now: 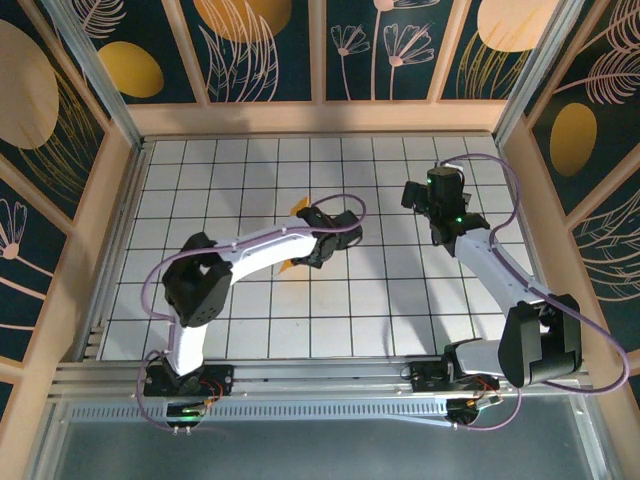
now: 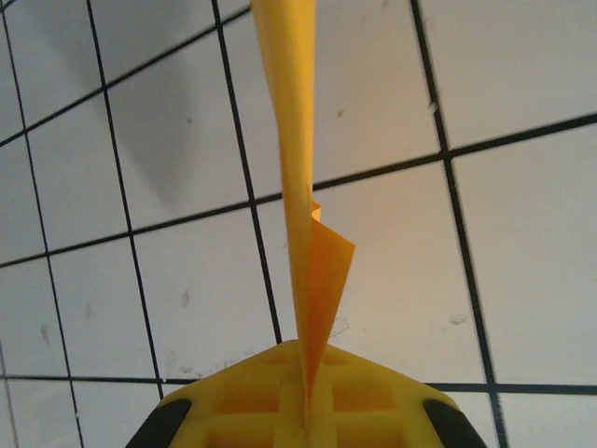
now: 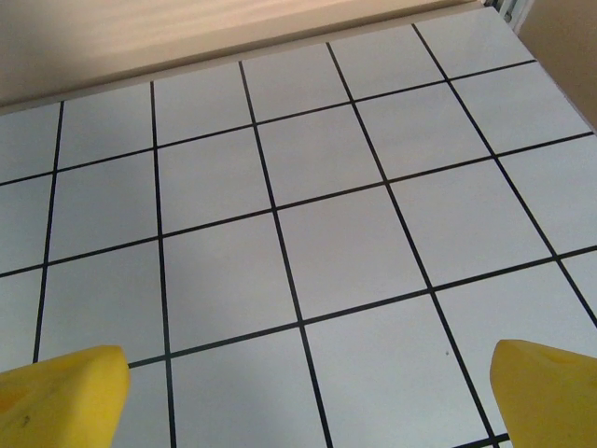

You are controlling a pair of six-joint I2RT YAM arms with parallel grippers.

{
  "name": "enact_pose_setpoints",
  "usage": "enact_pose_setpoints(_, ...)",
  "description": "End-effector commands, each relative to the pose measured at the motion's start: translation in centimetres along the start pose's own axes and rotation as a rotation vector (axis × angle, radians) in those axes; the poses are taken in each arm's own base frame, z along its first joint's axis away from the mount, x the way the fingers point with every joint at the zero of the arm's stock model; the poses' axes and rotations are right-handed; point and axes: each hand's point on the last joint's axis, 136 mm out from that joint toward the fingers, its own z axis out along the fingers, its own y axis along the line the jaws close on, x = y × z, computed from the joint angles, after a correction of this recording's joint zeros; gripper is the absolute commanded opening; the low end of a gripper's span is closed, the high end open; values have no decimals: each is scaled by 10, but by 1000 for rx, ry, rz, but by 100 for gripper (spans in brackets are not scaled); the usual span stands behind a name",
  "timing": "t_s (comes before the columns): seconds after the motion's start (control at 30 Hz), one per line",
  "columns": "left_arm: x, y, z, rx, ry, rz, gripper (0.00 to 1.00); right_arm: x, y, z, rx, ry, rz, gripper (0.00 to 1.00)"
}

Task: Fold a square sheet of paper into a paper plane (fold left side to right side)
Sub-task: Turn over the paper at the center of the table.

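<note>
My left gripper (image 2: 312,415) is shut on the orange-yellow paper (image 2: 297,187), which is folded into a slim pointed shape. The wrist view shows the paper edge-on, rising from between the yellow jaws with a small flap curling to the right. From above, the left gripper (image 1: 322,240) is over the middle of the table. Two orange tips of the paper (image 1: 298,207) stick out on either side of the arm, the other tip at the near side. My right gripper (image 1: 418,195) hovers at the back right. In its wrist view the right gripper (image 3: 303,401) is open with only bare tiles between its fingertips (image 3: 61,397).
The white gridded table (image 1: 400,300) is walled by a wooden frame (image 1: 310,117) with dark-blue patterned panels behind it. Purple cables loop beside both arms. The back wall (image 3: 187,37) stands a few tiles ahead of the right gripper.
</note>
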Motion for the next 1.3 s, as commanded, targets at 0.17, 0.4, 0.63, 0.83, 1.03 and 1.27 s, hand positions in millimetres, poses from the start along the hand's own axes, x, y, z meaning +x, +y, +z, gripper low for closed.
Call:
enact_pose_setpoints(0.17, 1, -9, 25, -85, 3, -73, 0, 4, -3, 3, -3, -3, 4, 99)
enact_pose_setpoints(0.4, -3, -59, 31, 153, 38, -117, 20, 7, 2, 4, -28, 12, 4, 99)
enact_pose_setpoints(0.63, -16, -99, 35, 416, 80, -202, 30, 10, 7, 4, -59, 22, 7, 99)
enact_pose_setpoints(0.83, -32, -114, 25, 601, 81, -251, 49, 16, 10, 6, -79, 50, 3, 99)
enact_pose_setpoints(1.03, -54, -112, 4, 744, 28, -282, 60, 21, 21, 9, -156, 90, 27, 99)
enact_pose_setpoints(1.27, -86, -78, -21, 928, -104, -393, 65, 26, 47, 6, -339, 157, 71, 98)
